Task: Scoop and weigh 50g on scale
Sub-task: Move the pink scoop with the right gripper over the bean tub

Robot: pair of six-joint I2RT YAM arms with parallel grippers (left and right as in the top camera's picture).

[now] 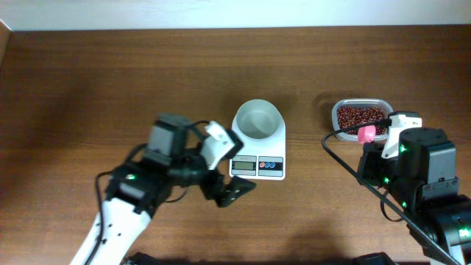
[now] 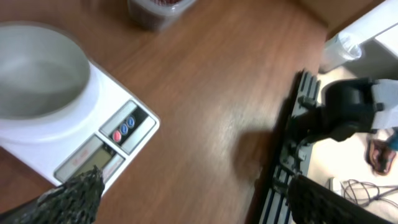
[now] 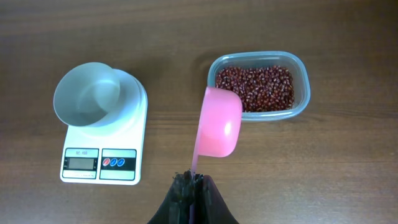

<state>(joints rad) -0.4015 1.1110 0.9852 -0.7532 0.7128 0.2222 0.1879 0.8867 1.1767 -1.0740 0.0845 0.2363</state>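
The white scale stands mid-table with an empty round white bowl on top. In the right wrist view the scale and its bowl lie at the left. My right gripper is shut on the thin handle of a pink scoop. The scoop's cup hangs empty over the near left rim of the clear tub of red beans. My left gripper is open with nothing in it, just in front of the scale's display. From overhead it sits at the scale's front left corner.
The bean tub is at the back right, with the pink scoop at its front edge. A black cable loops beside the right arm. A black rack and the table's edge show in the left wrist view.
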